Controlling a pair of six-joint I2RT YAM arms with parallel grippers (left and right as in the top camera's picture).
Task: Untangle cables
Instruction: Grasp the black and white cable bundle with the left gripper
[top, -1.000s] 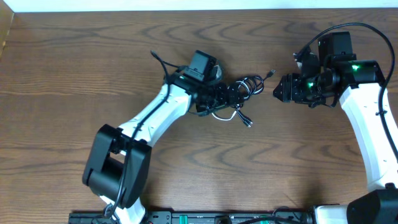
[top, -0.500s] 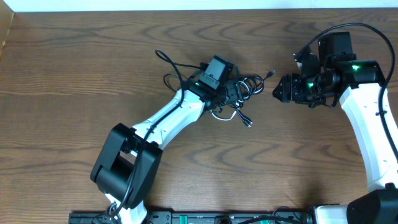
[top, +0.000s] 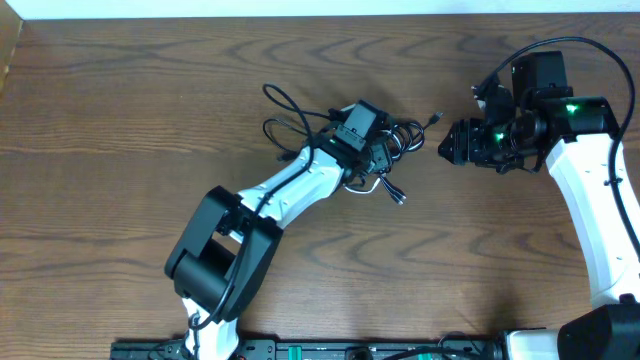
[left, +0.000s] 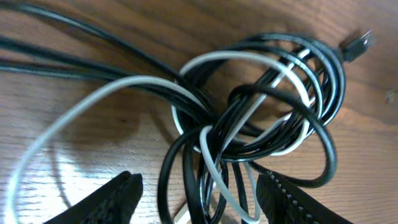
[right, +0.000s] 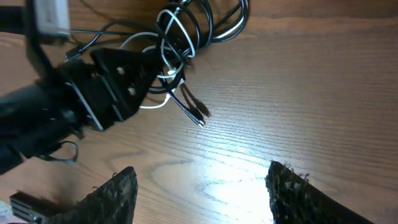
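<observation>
The tangle of thin black and white cords (top: 404, 133) lies mid-way along the brown wooden table (top: 120, 120), nearer its far edge. The left claw (left: 199, 193) stands open, astride the strands. The right claw (right: 199, 196) is open and empty, near the tangle on the side of the table's right edge.

Left fingers (left: 118, 196) and right fingers (right: 115, 193) both stand spread apart.

Your left gripper (left: 199, 180) had black fingers (left: 115, 199), and between them lay mostly black cables (left: 329, 146) threaded with one white cable (left: 81, 101); the table (left: 373, 124) beneath them was brown with darker wood grain, while your right arm (top: 585, 200) was white with black joints and a green light (top: 571, 109)
</observation>
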